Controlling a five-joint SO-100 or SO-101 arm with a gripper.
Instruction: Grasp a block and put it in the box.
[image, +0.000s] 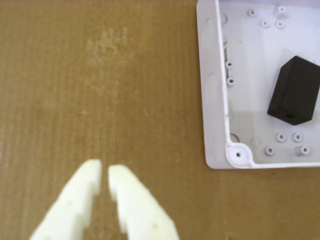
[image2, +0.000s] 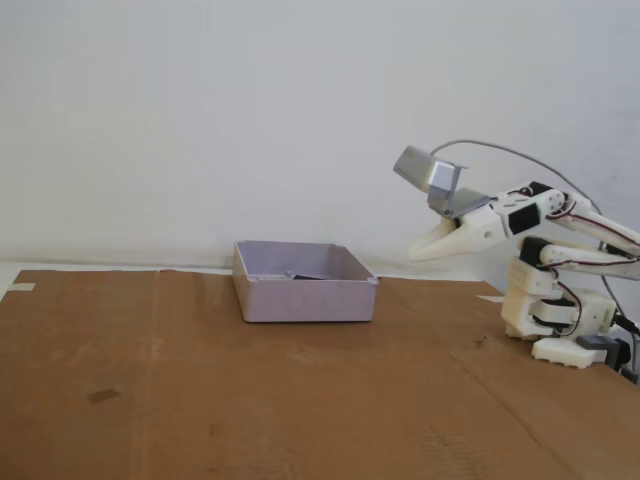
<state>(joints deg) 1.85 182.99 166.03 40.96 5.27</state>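
Observation:
The black block (image: 296, 91) lies inside the pale lavender-grey box (image: 212, 85), near its right side in the wrist view. In the fixed view the box (image2: 305, 296) sits on the cardboard at centre, and only a dark sliver of the block (image2: 303, 275) shows above its wall. My gripper (image: 104, 171) hangs over bare cardboard to the left of the box, its white fingers nearly together with nothing between them. In the fixed view the gripper (image2: 415, 254) is raised in the air to the right of the box.
Brown cardboard (image2: 200, 400) covers the table. The arm's base (image2: 560, 315) stands at the right edge of the fixed view, with a grey camera housing (image2: 428, 172) above the gripper. A white wall is behind.

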